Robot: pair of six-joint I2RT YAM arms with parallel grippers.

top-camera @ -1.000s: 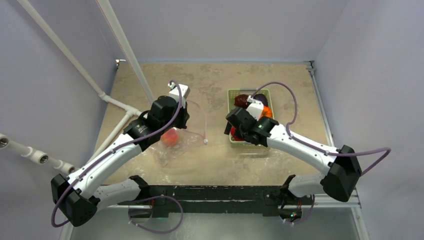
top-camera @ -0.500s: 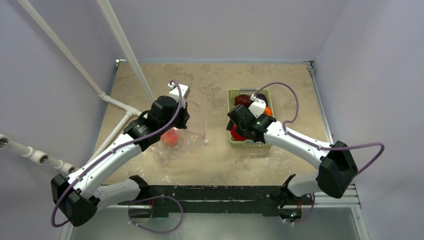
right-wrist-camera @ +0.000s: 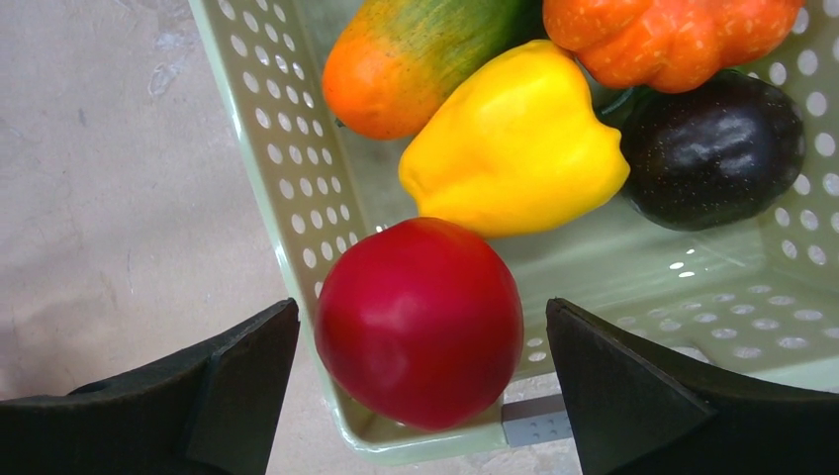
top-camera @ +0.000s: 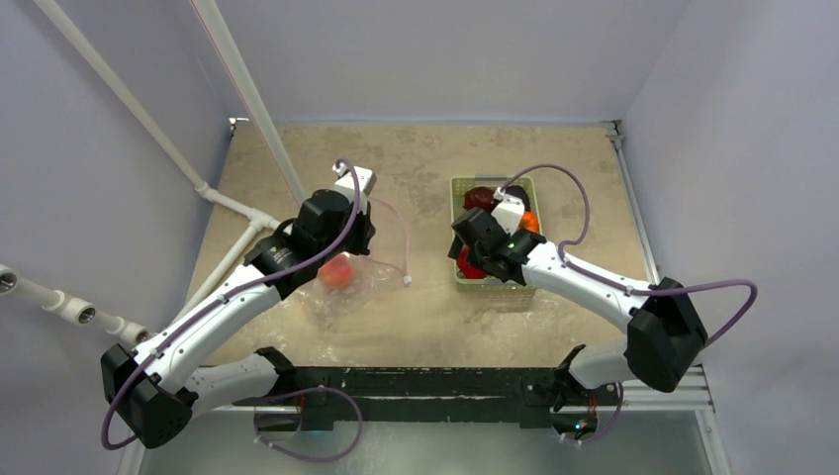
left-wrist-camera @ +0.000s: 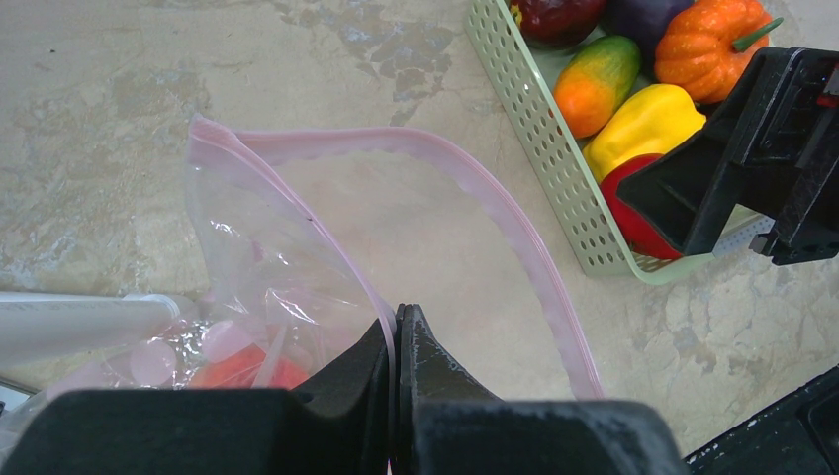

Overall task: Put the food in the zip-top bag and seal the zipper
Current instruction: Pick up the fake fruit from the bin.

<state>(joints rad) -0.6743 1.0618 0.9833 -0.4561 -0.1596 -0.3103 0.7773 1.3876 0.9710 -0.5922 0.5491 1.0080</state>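
The clear zip-top bag lies left of centre with its mouth held open. My left gripper is shut on the near lip of its pink zipper. One orange-red fruit sits inside the bag. The rest of the food is in the pale green basket: a red apple, yellow pepper, orange pumpkin, dark plum and an orange-green fruit. My right gripper hangs open over the basket's near corner, its fingers on either side of the apple without touching it.
A white pipe runs along the table's left side, close to the left arm. The basket stands right of the bag, with a strip of bare table between them. Walls enclose the table at the back and on both sides.
The right arm has shifted slightly, bringing its open gripper a little further over the basket's near corner. The left arm and the bag have not moved.
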